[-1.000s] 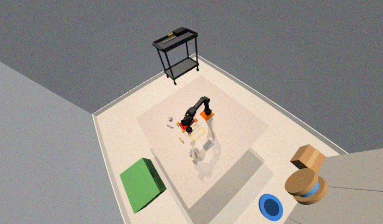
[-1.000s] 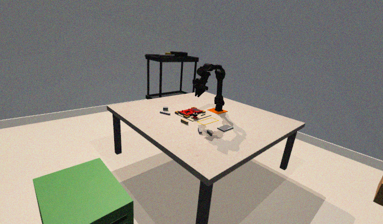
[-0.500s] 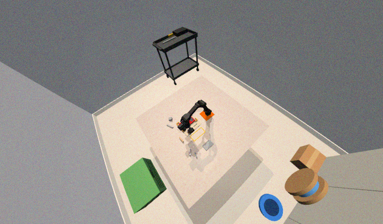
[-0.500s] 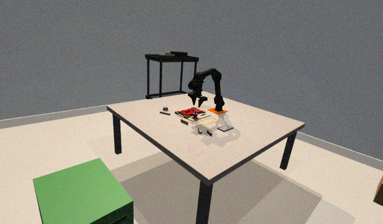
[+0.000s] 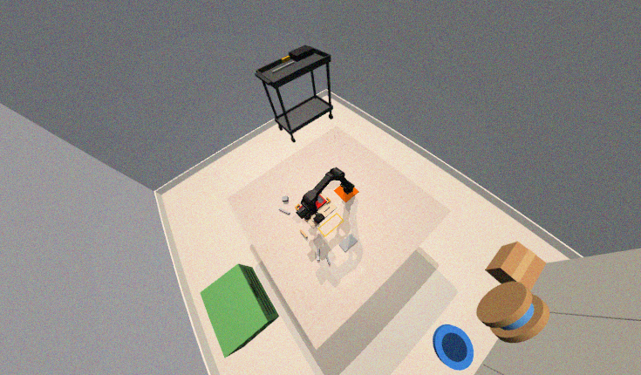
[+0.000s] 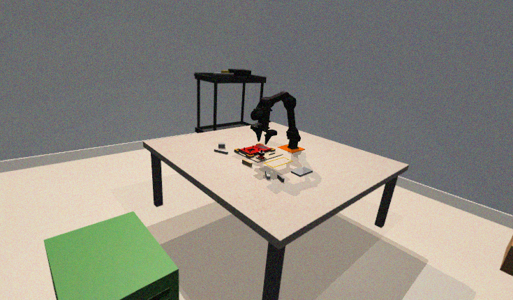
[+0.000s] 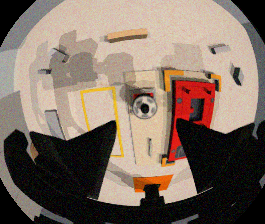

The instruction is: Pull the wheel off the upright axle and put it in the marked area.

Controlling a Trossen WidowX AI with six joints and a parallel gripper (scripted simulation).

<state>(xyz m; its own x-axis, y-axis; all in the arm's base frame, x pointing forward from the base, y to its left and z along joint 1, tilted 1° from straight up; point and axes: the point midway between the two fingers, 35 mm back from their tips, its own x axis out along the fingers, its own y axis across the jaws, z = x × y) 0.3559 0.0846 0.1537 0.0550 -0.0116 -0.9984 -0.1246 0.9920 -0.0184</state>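
On the table [image 6: 325,193], the wheel [image 7: 143,107] sits between marked area [image 7: 102,123] and board [image 7: 193,111] — pincer [image 7: 143,152] above.
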